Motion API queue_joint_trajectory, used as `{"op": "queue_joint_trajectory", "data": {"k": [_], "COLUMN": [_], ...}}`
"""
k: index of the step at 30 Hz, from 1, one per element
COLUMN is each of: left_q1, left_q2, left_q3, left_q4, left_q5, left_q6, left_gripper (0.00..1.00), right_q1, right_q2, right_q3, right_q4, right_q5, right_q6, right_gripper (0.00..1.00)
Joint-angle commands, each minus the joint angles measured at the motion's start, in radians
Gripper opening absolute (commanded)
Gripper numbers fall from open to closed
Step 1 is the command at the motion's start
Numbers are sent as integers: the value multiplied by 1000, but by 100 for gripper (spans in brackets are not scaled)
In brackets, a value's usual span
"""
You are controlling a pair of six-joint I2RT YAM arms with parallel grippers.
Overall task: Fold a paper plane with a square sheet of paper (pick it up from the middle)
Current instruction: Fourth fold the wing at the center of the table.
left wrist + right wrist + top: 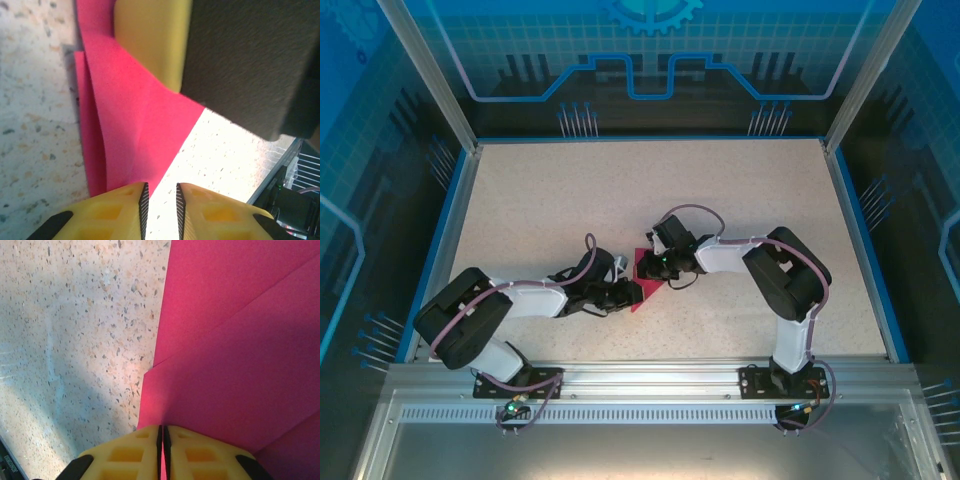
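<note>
1 paper (pixel 135 125): edge by L gripper (pixel 160 197), under R gripper (pixel 161 432).

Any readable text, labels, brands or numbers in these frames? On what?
No text can be read.
Tiny white print on the dark edge strip, right wrist view: too small to read.
The pink paper is plain.
The back panel has gear and line graphics, no words.

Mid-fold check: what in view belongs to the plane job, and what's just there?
Job: part-folded pink paper; left gripper; right gripper, pinching the paper's edge.
Just there: speckled tabletop; aluminium front rail; blue enclosure panels.
</note>
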State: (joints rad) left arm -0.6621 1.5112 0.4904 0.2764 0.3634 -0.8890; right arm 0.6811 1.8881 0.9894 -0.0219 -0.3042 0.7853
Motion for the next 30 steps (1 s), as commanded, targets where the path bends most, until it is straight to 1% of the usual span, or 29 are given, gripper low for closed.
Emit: {"op": "queue_joint_trajectory", "data": {"k": [1, 8, 16, 22, 30], "left_q1": [-10, -16, -17, -19, -27], "left_q2": [3, 7, 28, 46, 10], "left_q3": [-17, -21, -23, -26, -82], "left_q4": [-25, -34, -72, -95, -151], "left_q5": [32, 22, -9, -24, -26], "left_q6": [-10, -8, 0, 0, -4], "left_gripper": [20, 12, 6, 4, 0], "right_q1": [3, 12, 27, 23, 9], "right_q2": [-45, -64, -49, -37, -13], "right_q3": [-25, -48, -72, -82, -87], "right_q4": [-14, -4, 15, 2, -3], "right_q5": [-31, -74, -92, -36, 14], "right_q6": [-9, -20, -14, -5, 12], "right_gripper": [11, 11, 10, 10, 9]}}
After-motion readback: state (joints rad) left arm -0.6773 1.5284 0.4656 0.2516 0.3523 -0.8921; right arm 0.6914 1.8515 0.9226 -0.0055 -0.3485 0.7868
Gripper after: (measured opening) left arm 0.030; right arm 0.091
